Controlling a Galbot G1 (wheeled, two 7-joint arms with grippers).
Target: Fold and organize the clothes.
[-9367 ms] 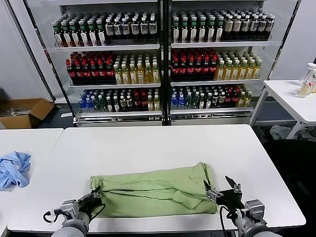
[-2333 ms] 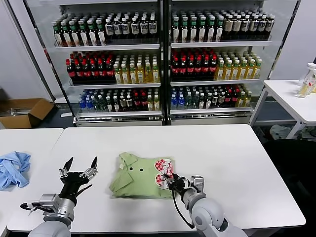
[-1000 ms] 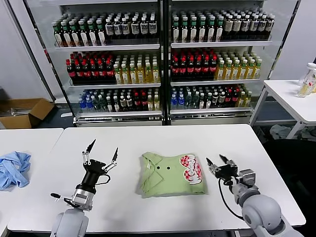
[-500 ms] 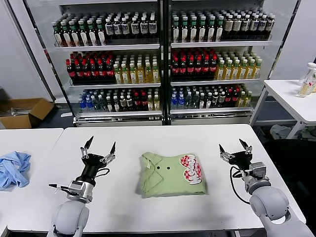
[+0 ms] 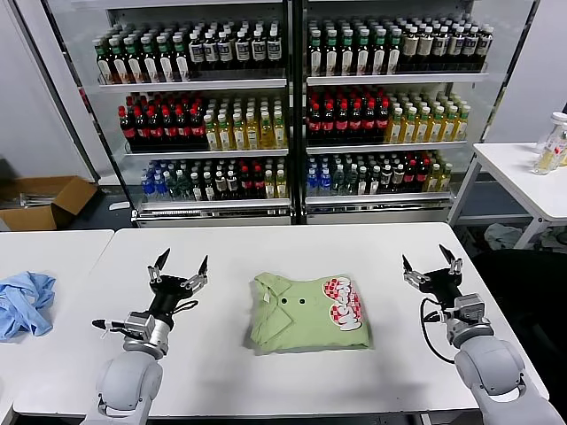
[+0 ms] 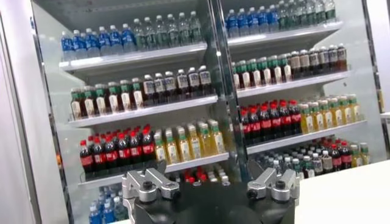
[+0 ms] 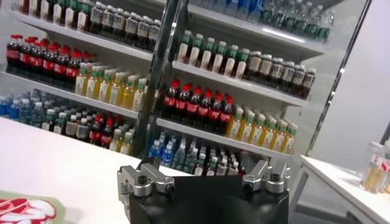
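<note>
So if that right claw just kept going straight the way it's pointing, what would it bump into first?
Probably nothing nearby: the open right gripper points up and away over the table, toward the drinks fridge. Depth is hard to judge.

Setting: you are working in a shop-like test room.
Evidence: glass-door drinks cooler (image 5: 292, 106) stocked with rows of bottles.
In front of cooler: white table (image 5: 266, 257).
Left of cooler: open cardboard box (image 5: 40, 199) on floor.

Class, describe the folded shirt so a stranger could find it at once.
On the big white table before the drinks fridge, look midway between the two raised grippers. The light green shirt lies folded there, collar showing, with a red-and-white print, unlike the crumpled blue cloth far left.
</note>
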